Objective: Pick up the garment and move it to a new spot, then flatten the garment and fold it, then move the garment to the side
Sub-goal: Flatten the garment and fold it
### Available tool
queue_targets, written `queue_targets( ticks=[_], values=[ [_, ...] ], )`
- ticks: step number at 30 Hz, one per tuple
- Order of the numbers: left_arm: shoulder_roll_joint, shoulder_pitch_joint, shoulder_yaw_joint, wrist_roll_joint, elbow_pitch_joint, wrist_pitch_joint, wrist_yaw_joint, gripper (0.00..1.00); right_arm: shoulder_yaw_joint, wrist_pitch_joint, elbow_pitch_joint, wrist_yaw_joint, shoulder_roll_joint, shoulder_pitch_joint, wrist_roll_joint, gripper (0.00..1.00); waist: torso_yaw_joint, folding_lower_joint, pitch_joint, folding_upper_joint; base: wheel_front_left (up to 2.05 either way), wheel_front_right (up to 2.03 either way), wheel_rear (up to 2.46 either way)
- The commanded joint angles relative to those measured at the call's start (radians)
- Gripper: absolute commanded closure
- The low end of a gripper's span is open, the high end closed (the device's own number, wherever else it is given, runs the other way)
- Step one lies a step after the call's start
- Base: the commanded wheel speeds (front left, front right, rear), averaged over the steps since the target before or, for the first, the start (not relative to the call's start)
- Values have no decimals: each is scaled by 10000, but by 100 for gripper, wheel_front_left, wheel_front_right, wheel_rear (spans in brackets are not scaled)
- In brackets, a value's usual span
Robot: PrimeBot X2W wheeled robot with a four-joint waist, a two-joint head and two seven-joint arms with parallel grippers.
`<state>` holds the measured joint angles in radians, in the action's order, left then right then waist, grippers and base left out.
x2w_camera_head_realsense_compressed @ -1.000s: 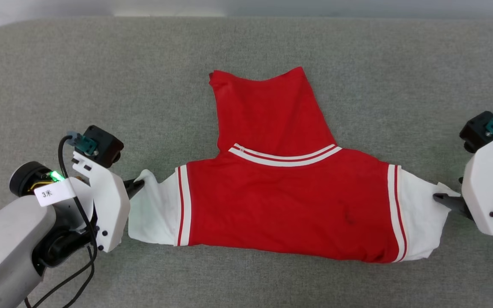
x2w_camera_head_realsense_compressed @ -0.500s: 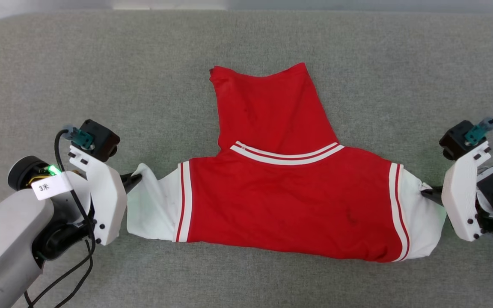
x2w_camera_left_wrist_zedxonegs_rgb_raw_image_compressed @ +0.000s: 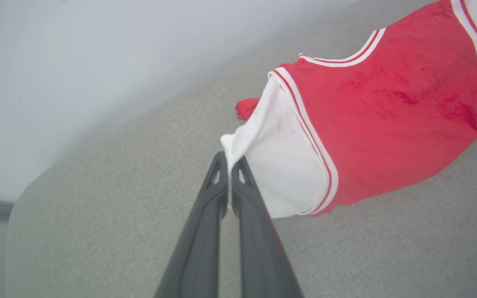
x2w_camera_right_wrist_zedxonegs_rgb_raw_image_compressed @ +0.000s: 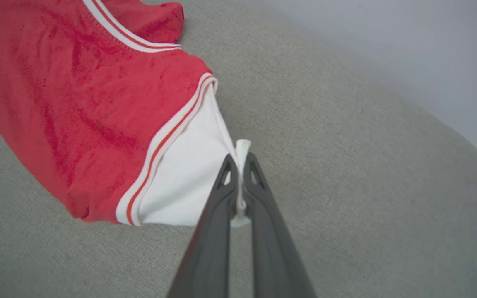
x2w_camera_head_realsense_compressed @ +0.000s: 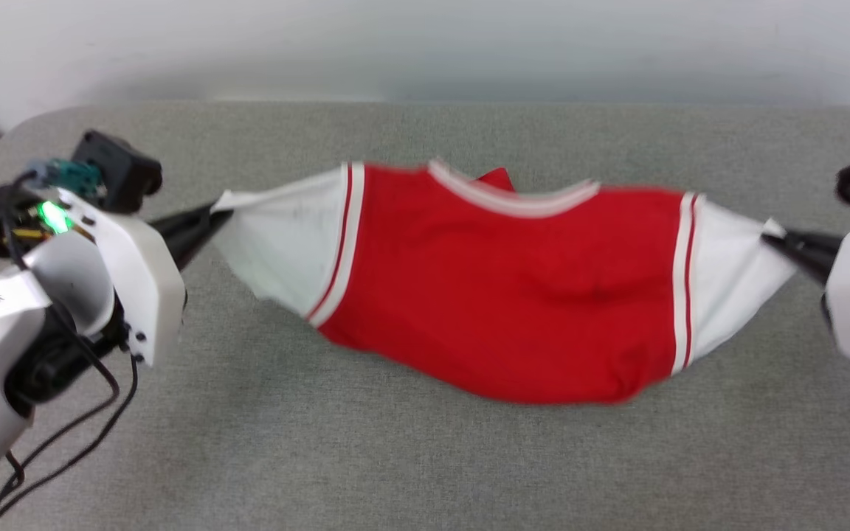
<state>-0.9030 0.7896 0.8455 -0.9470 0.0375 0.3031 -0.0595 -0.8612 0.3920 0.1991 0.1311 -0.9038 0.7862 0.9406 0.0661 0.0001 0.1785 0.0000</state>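
So, the red jersey-style shirt with white short sleeves (x2w_camera_head_realsense_compressed: 499,295) hangs stretched out sideways, its belly sagging down toward the grey fabric-covered tabletop (x2w_camera_head_realsense_compressed: 395,457). The left gripper (x2w_camera_head_realsense_compressed: 215,214) has its jaws clenched on one sleeve tip, the right gripper (x2w_camera_head_realsense_compressed: 772,234) likewise on the other. Looks like the pick-up-and-move part; flattening, folding and setting aside are all left. Loads of bare room up front, less behind, where the back edge meets the pale wall (x2w_camera_head_realsense_compressed: 425,44).

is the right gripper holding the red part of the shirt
No, the right gripper pinches the garment by its white sleeve tip.
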Motion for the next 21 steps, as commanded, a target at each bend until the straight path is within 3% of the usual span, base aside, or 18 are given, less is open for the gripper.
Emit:
queue_targets(
  ticks=[1, 10, 21],
  values=[
    [3, 306, -140, 93, -113, -146, -24, 100, 174, -148, -101, -7, -169, 330, -112, 100, -52, -1, -141, 0, 0, 0, 0],
    [827, 2417, -828, 829, 80, -612, 129, 100, 1454, -722, 301, -7, 111, 2169, -928, 100, -214, -1, 393, 0, 0, 0, 0],
    [2365, 6689, -1119, 2224, 2617, -949, -286, 100, 2370, -1813, 2599, -7, 2125, 6584, -3765, 100, -471, -1, 2349, 0, 0, 0, 0]
  ],
)
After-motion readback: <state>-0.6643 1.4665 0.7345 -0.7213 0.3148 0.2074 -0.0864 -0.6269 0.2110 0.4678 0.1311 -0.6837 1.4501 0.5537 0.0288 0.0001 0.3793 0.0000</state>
